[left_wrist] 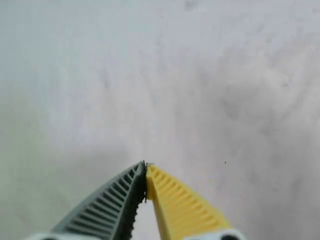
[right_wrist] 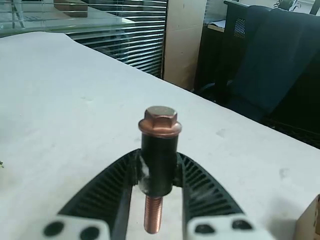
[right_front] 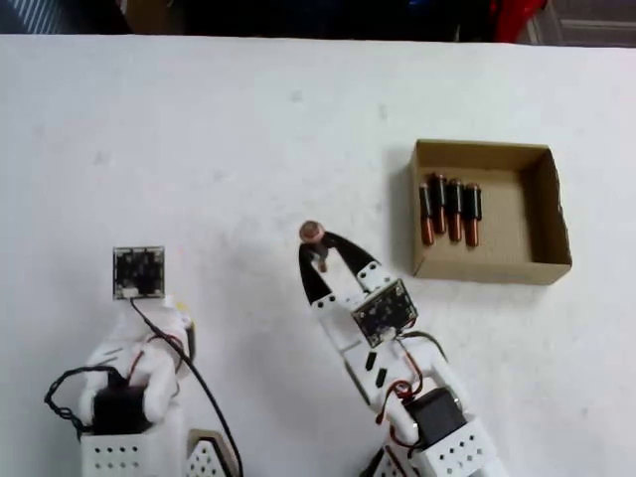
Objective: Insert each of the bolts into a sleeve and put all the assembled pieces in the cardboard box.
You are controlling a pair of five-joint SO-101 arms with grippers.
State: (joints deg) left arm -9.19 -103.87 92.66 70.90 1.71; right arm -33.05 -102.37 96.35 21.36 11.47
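High view: right gripper pinches a bolt mid-worktop; cardboard box nr the right edge holds four assembled pieces. Left wrist view: left gripper tips pressed together over the worktop. Right wrist view: copper bolt sits thru a black sleeve, upright betw. the fingers.

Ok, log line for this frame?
right claw shut on sleeved bolt | left claw shut above table | four assembled pieces in box

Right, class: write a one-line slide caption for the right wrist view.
Right pincer grips a black sleeve with a copper bolt through it.
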